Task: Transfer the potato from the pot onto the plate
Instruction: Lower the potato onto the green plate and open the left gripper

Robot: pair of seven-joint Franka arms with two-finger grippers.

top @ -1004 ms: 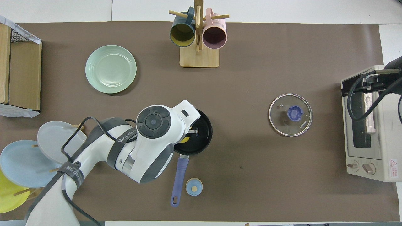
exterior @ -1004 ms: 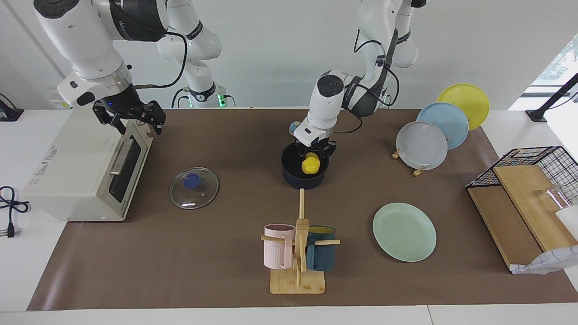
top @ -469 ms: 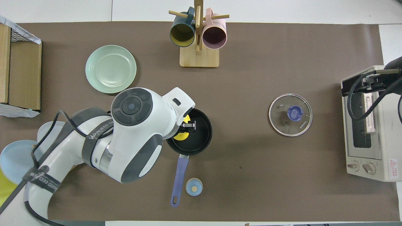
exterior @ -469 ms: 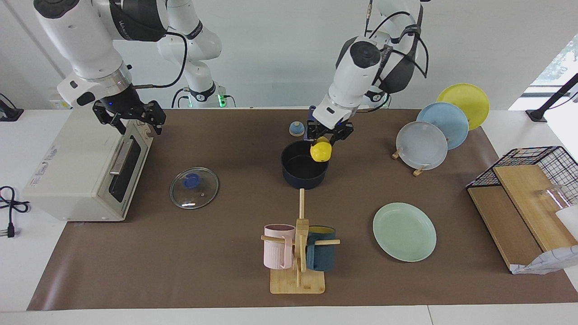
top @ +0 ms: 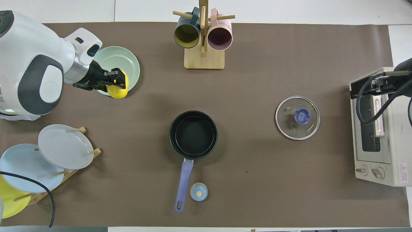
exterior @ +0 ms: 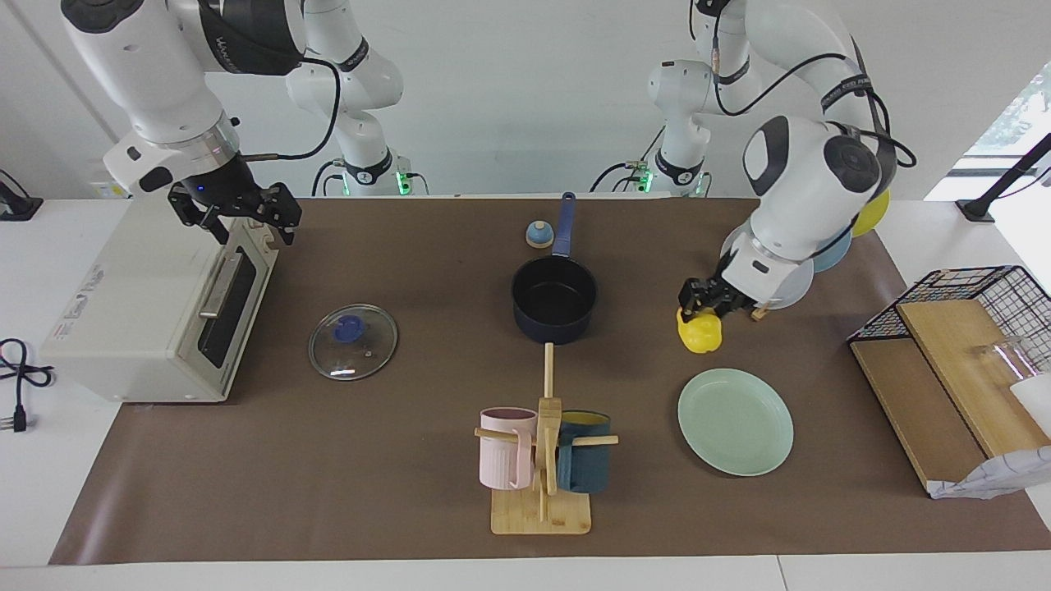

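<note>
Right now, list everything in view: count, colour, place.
potato: 1, yellow, held in the air near the plate's rim
plate: 1, mint green, toward the left arm's end
pot: 1, navy, mid-table, empty
glass lid: 1, clear with blue knob, between pot and toaster oven
toaster oven: 1, cream, at the right arm's end
mug rack: 1, wooden, holding a pink and a teal mug
racked plates: 3, grey, blue, yellow
blue knob: 1, beside the pot handle
wire basket: 1, black
left claw: shut on the potato
right claw: over the toaster oven, waiting
</note>
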